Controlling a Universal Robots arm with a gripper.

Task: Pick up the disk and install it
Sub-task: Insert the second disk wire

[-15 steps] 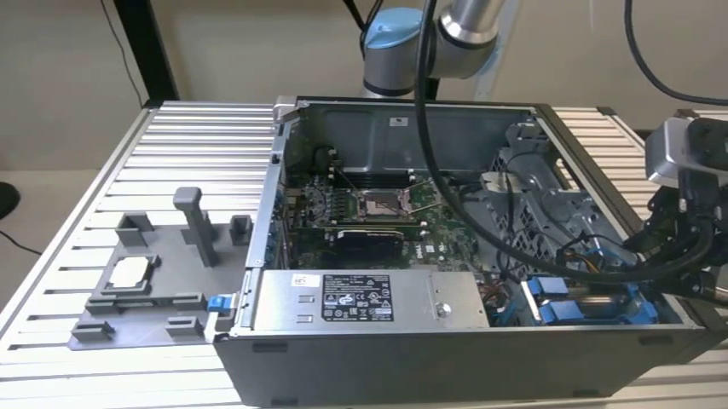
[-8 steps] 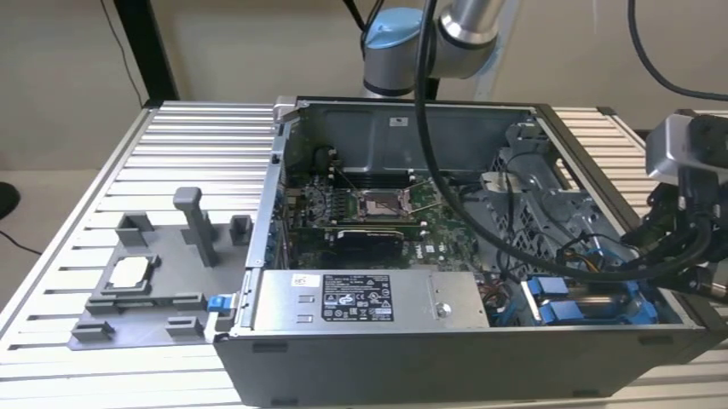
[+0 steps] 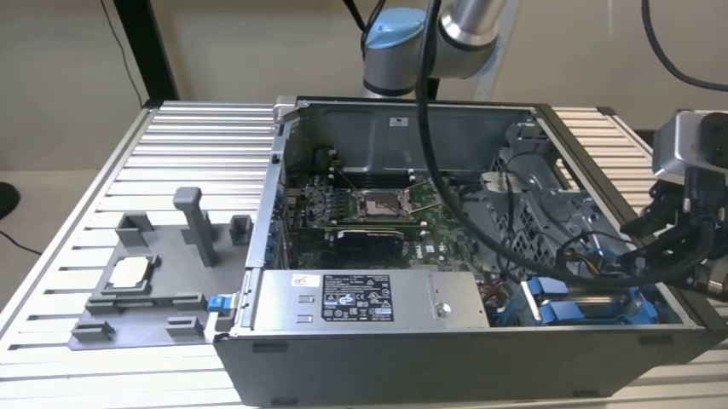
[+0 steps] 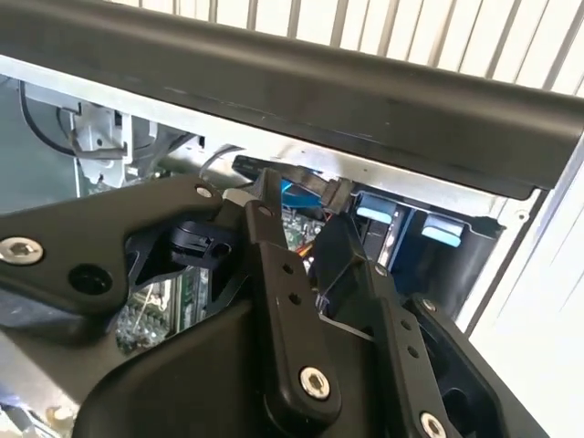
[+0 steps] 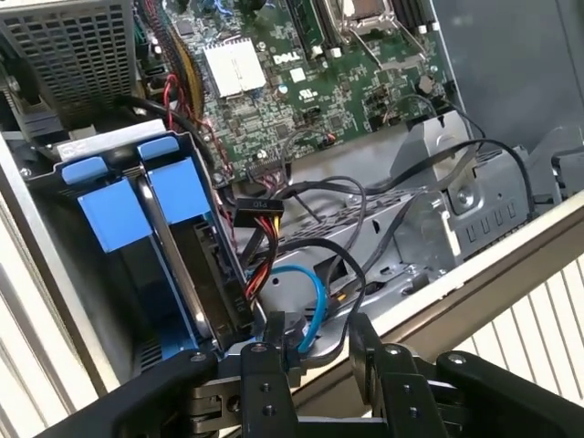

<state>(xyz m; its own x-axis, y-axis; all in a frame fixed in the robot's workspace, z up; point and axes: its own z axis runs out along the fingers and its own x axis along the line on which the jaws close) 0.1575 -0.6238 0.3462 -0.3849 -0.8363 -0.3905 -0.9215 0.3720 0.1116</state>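
Black gripper (image 5: 310,351) angled over case (image 3: 455,349) edge

An open computer case (image 3: 455,358) beside a grey fixture tray (image 3: 148,294) on a slatted table (image 3: 193,153).

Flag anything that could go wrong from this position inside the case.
1. The gripper sits among loose cables; the blue cable or the black connector could snag and be pulled loose.
2. The case rim is close beside it, so a sideways move might strike it.
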